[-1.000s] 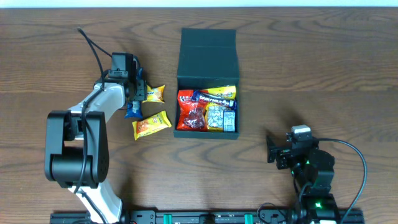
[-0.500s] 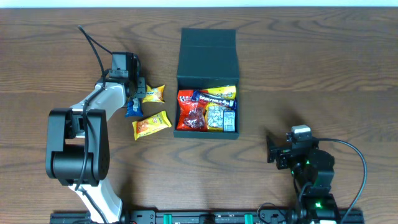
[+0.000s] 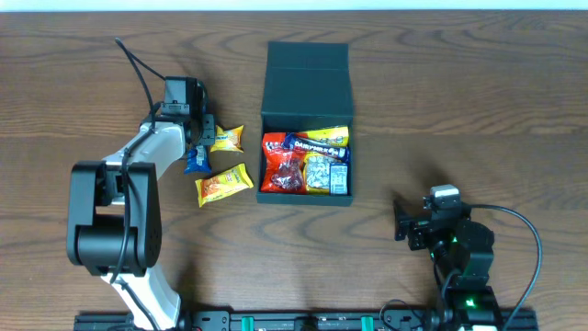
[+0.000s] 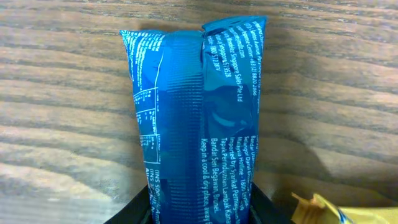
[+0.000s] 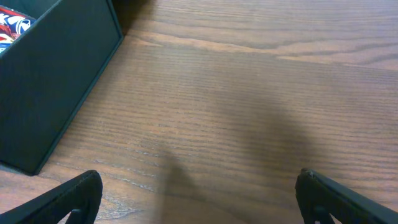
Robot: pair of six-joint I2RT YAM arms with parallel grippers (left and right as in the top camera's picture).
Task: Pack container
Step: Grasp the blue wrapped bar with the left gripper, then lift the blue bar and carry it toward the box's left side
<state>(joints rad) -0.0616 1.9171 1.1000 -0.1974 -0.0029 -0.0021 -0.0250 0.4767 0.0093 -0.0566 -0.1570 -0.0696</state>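
**A:** What was hard to make out?

**B:** From the left wrist, only the dark tips of the fingers showed at the bottom edge. The blue snack packet ran out of view between them, and its small print was barely readable. From the right wrist, the container was cut off at the left.

**A:** And how did the container look?

**B:** It was a dark teal square box, matte. It sat open near the middle of the counter, with its flap lid laid back and bright snack packets filling it.

**A:** And the pincers?

**B:** The left pincer was clamped on the blue packet, near the container's left wall. The right pincer was spread wide and held nothing. It hung near the near edge, well apart from the box.
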